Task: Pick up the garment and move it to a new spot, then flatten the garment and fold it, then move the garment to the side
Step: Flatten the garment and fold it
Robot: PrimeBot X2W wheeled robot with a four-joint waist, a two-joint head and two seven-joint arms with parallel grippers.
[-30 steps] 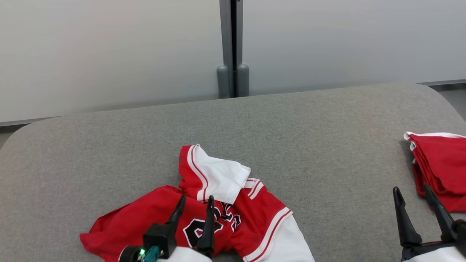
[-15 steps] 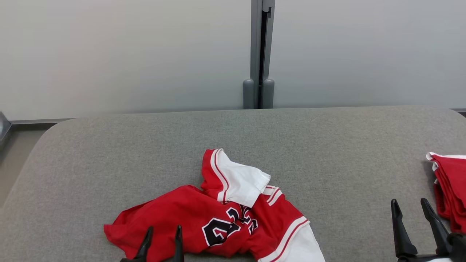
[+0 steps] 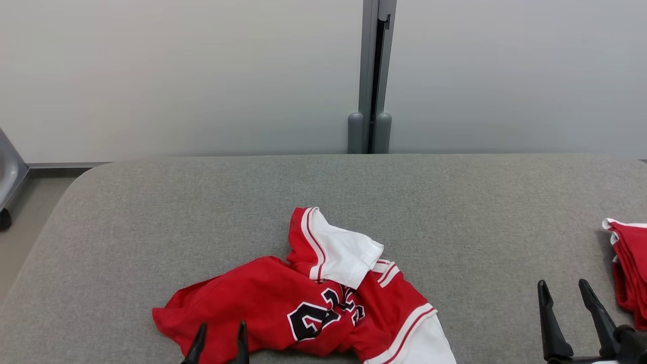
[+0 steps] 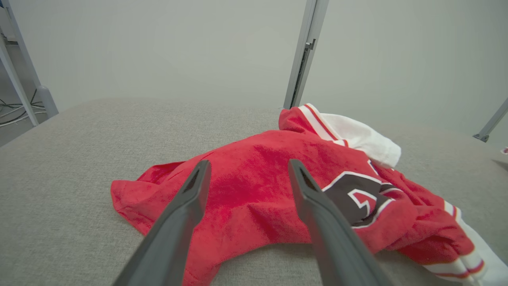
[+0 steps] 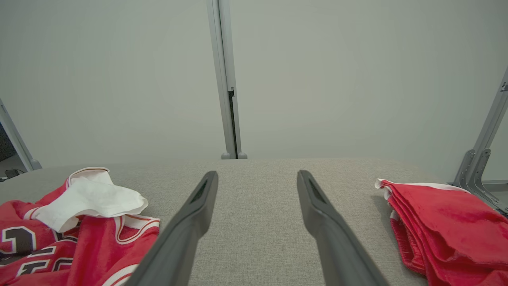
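Table: a wide grey cloth-covered table top (image 3: 455,202) with round corners was seen, with a pale plain wall (image 3: 151,76) behind it.
Post: a thin grey metal post (image 3: 373,76) was stood up against the wall, behind the middle of the table.
Shirt: a red sports shirt with white sleeves and black numbers (image 3: 263,298) was laid in a crumpled heap on the near part of the table, with one white sleeve flopped over on top.
Left gripper: the left gripper (image 3: 222,331) was spread wide with nothing in it. Its two dark fingers were pointed at the red part of the shirt. Whether the cloth was touched could not be told.
Right gripper: the right gripper (image 3: 562,285) was spread wide with nothing in it, over bare table, well apart from the shirt.
Pile: a folded pile of red cloth with white edges (image 3: 629,263) was laid at the right side of the table, near the right gripper.
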